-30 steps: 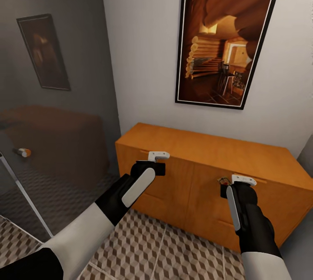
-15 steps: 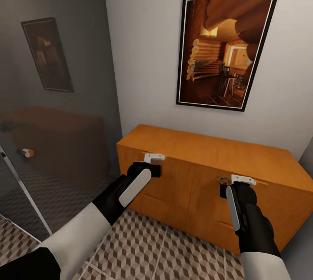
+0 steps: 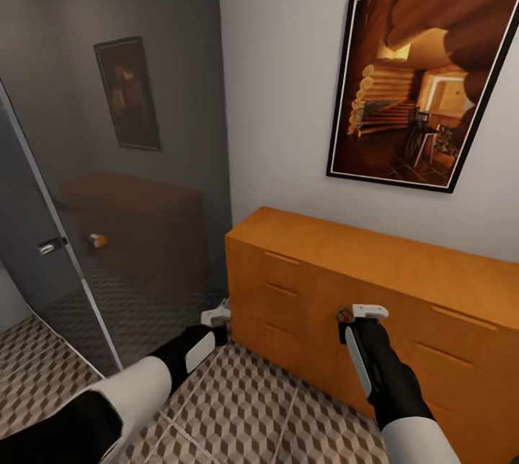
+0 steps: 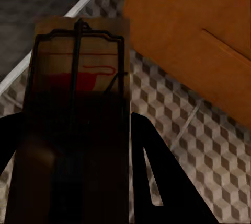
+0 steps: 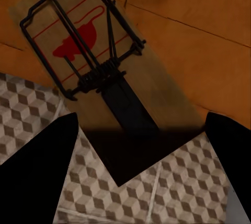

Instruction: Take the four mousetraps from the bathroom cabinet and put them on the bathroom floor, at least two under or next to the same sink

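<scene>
My left gripper [image 3: 216, 317] hangs beside the left end of the cabinet [image 3: 375, 262], well above the bathroom floor [image 3: 252, 406]. In the left wrist view it [image 4: 78, 145] is shut on a tan mousetrap [image 4: 78, 78] with dark wire and a red mark. My right gripper [image 3: 364, 313] is in front of the cabinet's drawer fronts. It [image 5: 141, 125] is shut on a second mousetrap [image 5: 83, 41], whose edge peeks out [image 3: 344, 315] in the head view. Cabinet front [image 5: 198, 4] and cube-patterned floor [image 5: 157, 192] lie behind it.
A dark glass shower partition [image 3: 130, 161] with a metal-framed door edge [image 3: 65, 241] stands left of the cabinet. A framed painting [image 3: 425, 89] hangs on the white wall above. Open tiled floor [image 4: 209, 130] lies in front of the cabinet.
The head camera has shifted, moving the scene rightward. My left gripper has dropped from the cabinet's upper front to beside its left end, still well above the floor. The right gripper keeps its trap.
</scene>
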Controlling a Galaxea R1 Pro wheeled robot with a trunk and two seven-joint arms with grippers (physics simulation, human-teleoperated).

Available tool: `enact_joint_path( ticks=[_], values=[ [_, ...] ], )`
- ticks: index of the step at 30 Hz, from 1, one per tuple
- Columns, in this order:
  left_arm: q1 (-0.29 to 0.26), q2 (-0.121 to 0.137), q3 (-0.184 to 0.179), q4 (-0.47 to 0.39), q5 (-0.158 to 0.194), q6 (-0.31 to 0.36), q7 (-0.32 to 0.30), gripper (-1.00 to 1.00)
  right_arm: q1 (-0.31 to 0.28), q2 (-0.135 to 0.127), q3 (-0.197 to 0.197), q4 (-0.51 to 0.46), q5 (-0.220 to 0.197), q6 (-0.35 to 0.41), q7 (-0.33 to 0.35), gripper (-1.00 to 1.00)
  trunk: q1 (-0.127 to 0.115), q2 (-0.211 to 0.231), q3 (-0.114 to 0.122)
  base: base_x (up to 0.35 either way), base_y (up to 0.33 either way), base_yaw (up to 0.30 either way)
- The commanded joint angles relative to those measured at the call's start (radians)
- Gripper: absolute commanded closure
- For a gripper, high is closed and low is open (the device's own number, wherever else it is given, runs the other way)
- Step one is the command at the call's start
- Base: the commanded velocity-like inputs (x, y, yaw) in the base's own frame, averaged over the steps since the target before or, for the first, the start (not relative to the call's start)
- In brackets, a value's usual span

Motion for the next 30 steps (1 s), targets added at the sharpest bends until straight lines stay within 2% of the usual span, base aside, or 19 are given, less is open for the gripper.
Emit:
enact_joint_path(
  ticks=[1,7,12,16,22,27,30],
  values=[
    [-0.001,-0.002,-0.009,0.034,0.004,-0.018,-0.002,1.00,-0.001,0.001,-0.001,0.012,0.003,-0.003,0.006,1.00,0.000,-0.001,-0.001,0.000,0.000,0.285],
    [-0.001,-0.005,-0.009,0.054,0.005,-0.031,-0.007,1.00,-0.001,0.003,0.000,0.033,0.001,-0.007,0.006,1.00,0.000,-0.001,0.001,0.000,0.000,0.285],
    [0.002,-0.005,-0.009,0.074,0.005,-0.033,-0.007,1.00,-0.001,0.005,0.000,0.112,0.002,-0.038,0.006,1.00,0.000,-0.001,0.003,0.000,0.000,0.261],
    [0.007,-0.003,-0.009,0.108,0.006,-0.046,-0.008,1.00,-0.001,0.006,0.000,0.158,0.002,-0.075,0.006,1.00,0.000,-0.001,0.003,0.000,0.000,0.085],
    [0.016,0.004,-0.009,0.161,0.006,-0.089,-0.010,1.00,-0.001,0.014,0.000,0.181,0.002,-0.085,0.006,1.00,0.000,-0.001,0.003,0.000,0.000,0.025],
    [0.017,0.004,-0.008,0.200,0.006,-0.113,-0.060,1.00,-0.001,0.019,0.001,0.238,0.003,-0.103,0.006,1.00,0.000,-0.001,0.005,0.000,0.000,0.193],
    [0.016,0.004,-0.008,0.206,0.009,-0.131,-0.086,1.00,-0.001,0.022,0.009,0.302,0.004,-0.145,0.006,1.00,0.000,-0.001,0.006,0.000,0.000,0.245]
  ],
)
